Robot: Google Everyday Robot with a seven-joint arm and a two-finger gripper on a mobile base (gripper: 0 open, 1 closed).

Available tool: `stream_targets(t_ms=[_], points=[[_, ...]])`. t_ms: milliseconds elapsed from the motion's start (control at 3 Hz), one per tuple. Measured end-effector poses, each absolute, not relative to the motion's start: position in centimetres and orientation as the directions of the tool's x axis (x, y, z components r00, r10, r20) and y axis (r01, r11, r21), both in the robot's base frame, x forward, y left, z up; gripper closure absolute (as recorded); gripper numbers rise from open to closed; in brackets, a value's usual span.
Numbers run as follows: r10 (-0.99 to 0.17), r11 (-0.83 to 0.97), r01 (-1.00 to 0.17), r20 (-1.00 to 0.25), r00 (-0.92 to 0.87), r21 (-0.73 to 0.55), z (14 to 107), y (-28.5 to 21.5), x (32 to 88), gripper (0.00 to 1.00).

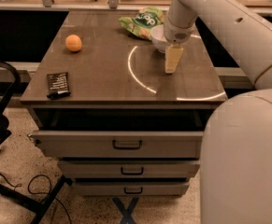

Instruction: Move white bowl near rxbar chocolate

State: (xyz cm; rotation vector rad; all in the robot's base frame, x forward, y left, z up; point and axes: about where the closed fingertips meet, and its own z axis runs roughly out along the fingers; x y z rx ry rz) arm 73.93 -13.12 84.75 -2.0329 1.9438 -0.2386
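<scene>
Gripper (172, 65) is hanging just in front of the white bowl (157, 35), its cream tip pointing down at the table top (107, 73); whether it is open or closed cannot be told. The bowl is sitting right behind the gripper, apparently not being held, with the green snack bag (142, 23) just beyond it. The rxbar chocolate (57, 83) is lying well apart from the gripper, far to the camera's left and nearer the front edge, so the bowl is facing a long diagonal trip. The orange fruit (73, 43) is resting out that way too, further back than the bar, seemingly clear of the path. A hold on the bowl's rim is looking like the job in hand.
</scene>
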Motion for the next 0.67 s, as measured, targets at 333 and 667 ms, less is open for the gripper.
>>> stream_targets(t_ms=[333, 667], points=[[-0.993, -0.025, -0.944, -0.097, 0.06, -0.329, 84.42, -13.22, 74.12, 0.49], [-0.993, -0.024, -0.944, -0.097, 0.06, -0.329, 84.62, -13.23, 74.12, 0.72]])
